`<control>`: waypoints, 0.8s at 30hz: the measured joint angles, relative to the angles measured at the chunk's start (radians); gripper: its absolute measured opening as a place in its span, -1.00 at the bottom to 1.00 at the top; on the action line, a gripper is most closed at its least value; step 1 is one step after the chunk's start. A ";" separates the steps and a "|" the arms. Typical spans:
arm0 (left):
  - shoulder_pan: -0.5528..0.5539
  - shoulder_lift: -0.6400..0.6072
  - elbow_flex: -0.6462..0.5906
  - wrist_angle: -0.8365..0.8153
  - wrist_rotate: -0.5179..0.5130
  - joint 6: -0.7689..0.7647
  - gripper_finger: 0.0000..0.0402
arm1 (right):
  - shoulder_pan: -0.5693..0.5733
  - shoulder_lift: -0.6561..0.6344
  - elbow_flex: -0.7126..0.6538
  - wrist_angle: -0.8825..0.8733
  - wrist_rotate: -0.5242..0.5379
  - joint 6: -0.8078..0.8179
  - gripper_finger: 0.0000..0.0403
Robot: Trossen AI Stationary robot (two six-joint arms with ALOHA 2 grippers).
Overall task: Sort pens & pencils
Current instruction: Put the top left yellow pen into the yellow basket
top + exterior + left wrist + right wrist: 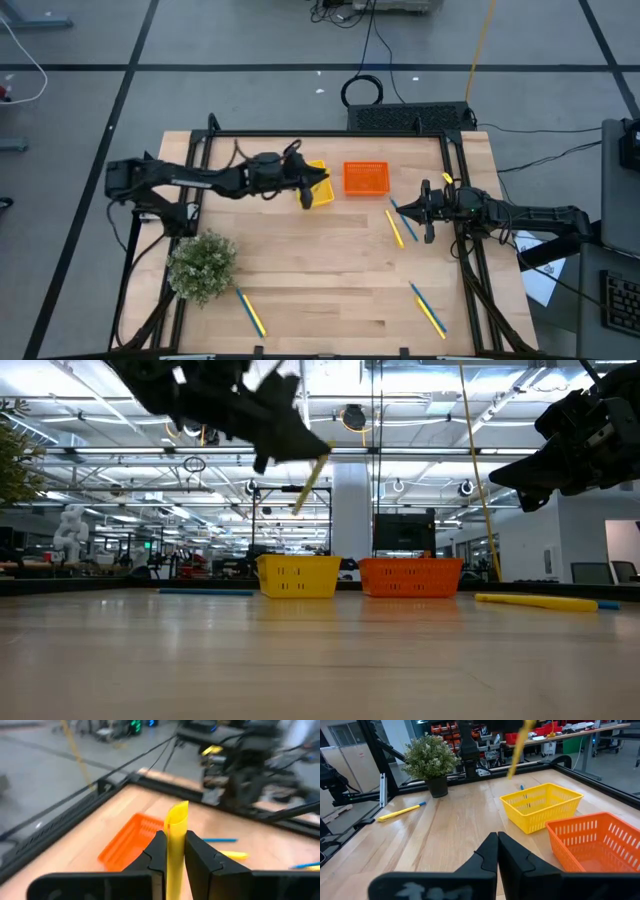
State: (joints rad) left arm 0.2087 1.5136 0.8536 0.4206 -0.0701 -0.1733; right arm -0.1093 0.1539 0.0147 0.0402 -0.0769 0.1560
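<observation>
Left jaws (307, 196) are gripping a yellow pencil (176, 835) above the yellow basket (319, 186).

In the high view the left jaws are closing narrowly on the pencil, just left of frame centre, holding it tilted over the yellow basket, which is sitting beside the orange basket (365, 178) near the upper middle of the desk (320, 280). The right jaws (428, 212) are hanging pressed together with nothing between them at centre right, close to a pen and pencil pair (398, 222). Two more pairs are lying near the bottom edge, one at lower left (251, 312) beside the potted plant (203, 264), one at lower right (428, 309).
</observation>
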 joint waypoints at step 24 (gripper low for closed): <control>0.054 0.137 0.085 -0.235 -0.229 -0.111 -0.79 | 0.000 0.000 0.000 0.000 0.000 0.000 -1.00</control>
State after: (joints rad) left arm 0.2630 1.6501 0.9390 0.1852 -0.2989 -0.2841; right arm -0.1093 0.1539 0.0147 0.0402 -0.0768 0.1558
